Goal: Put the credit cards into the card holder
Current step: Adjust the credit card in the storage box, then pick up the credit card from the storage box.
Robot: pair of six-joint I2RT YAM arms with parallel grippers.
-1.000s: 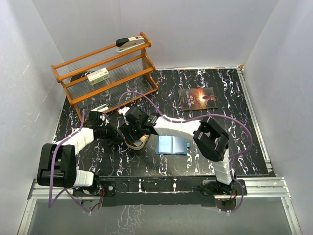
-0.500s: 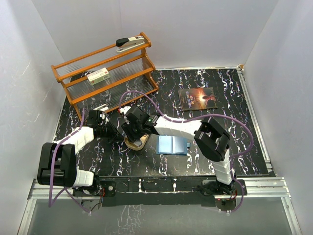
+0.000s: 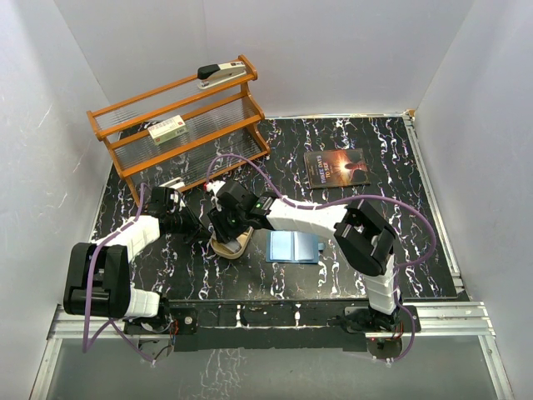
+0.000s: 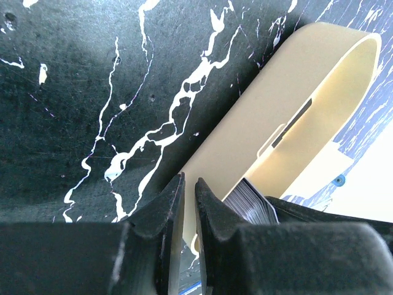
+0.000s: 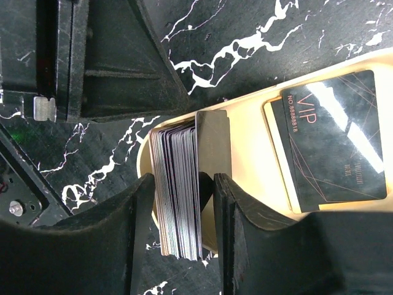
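A tan wooden tray (image 5: 252,160) holds an upright stack of credit cards (image 5: 178,153) at one end, and a black VIP card (image 5: 331,141) lies flat beside it. My right gripper (image 5: 183,178) is closing on the stack, with one finger on each side. My left gripper (image 4: 189,181) is nearly shut, pinching the rim of the tray (image 4: 295,92), with the card stack (image 4: 249,200) just to its right. In the top view both grippers, left (image 3: 202,235) and right (image 3: 226,232), meet over the tray (image 3: 233,250). The blue card holder (image 3: 293,247) lies flat to its right.
An orange wooden shelf (image 3: 179,125) stands at the back left. It carries a stapler (image 3: 221,75) on top and a white-green box (image 3: 166,129). A dark book with an orange glow (image 3: 336,168) lies at the back right of the marble table.
My right gripper's jaws have narrowed around the card stack and the wrist has shifted slightly over the tray. The left arm has stayed put.
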